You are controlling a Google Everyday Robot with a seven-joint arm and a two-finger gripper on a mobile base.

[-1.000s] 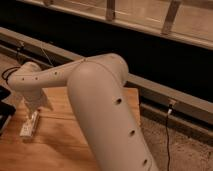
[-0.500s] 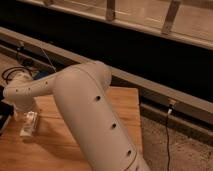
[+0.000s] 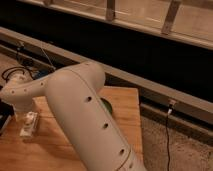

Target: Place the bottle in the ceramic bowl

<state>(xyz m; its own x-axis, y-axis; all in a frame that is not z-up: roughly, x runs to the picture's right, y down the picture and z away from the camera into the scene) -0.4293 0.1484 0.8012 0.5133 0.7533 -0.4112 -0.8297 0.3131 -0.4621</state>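
- Bottle, the small slender whitish one with the dark-tipped cap: I cannot pick it out on its own. Only a pale oblong shape shows low on the left, under my wrist, and I cannot tell how much of that is bottle and how much is gripper.
- My two-finger gripper (image 3: 28, 125) hangs there, just above the left part of the light wooden tabletop (image 3: 55, 146). I cannot tell how far open it is, or whether it has hold of anything.
- The small round glossy green ceramic bowl (image 3: 106, 106) shows only as a dark green sliver near the back right corner of the table. The rest is hidden behind the thick white link of my arm (image 3: 85, 117). What little of the bowl I can see holds no bottle.
- The gripper and the bowl are well apart, with my own arm lying between them.
- My judgement is that the placing is not done. At best the bottle is at my gripper, and whether it is gripped I cannot tell. What remains is to grip it if that is not yet done, bring it across to the right, over the bowl's rim, lower it and let it go.
- Further out, a dark cable (image 3: 14, 74) lies beyond the table's left end. A long dark wall with a pale rail (image 3: 150, 82) runs behind, and speckled floor (image 3: 175, 147) lies to the right.
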